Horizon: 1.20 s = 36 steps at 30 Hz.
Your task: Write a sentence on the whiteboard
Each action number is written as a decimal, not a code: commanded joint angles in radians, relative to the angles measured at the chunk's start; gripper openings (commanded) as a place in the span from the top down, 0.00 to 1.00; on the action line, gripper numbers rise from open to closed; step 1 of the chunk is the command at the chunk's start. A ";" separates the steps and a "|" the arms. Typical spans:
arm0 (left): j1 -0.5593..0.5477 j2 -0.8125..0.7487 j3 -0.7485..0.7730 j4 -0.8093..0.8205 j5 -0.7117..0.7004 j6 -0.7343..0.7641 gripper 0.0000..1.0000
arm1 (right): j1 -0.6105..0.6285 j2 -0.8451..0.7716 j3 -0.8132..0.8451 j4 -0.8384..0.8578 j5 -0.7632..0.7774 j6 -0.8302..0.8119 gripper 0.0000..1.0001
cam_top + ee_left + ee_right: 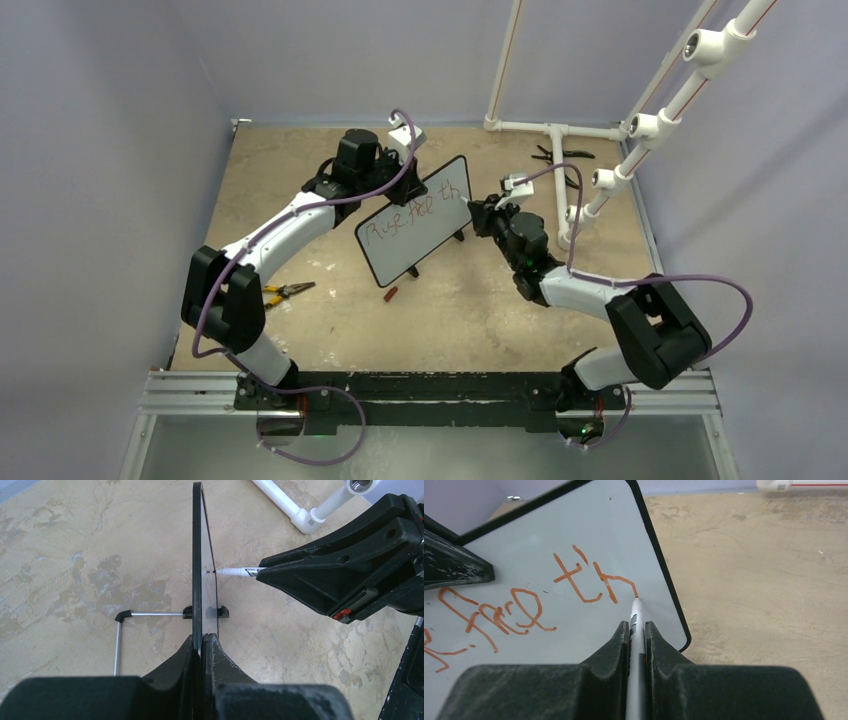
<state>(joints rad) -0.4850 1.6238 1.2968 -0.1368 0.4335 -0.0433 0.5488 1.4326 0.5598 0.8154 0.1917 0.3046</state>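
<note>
From above, the board [415,225] stands on its feet on the desk [480,320], the left tool [406,185] pinching its upper edge. Left wrist: jaws clamped on the thin frame; it looks light, stiff and tippy, so the rim is the place to hold. Right wrist: the right tool [637,630] grips a pen [636,612], tip touching the red writing [569,574].
</note>
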 commanded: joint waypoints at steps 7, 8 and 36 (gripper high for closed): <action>0.000 -0.022 -0.021 -0.006 -0.036 0.051 1.00 | 0.000 -0.059 0.040 0.018 0.009 0.013 1.00; 0.000 -0.022 -0.021 -0.006 -0.036 0.051 1.00 | 0.000 -0.050 0.047 0.021 0.008 0.012 1.00; 0.000 -0.022 -0.022 -0.004 -0.030 0.029 1.00 | -0.001 0.011 0.119 0.088 0.076 -0.027 1.00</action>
<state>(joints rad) -0.4850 1.6226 1.2953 -0.1356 0.4229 -0.0597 0.5488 1.4540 0.6319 0.8410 0.2680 0.2977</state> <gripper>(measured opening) 0.040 0.137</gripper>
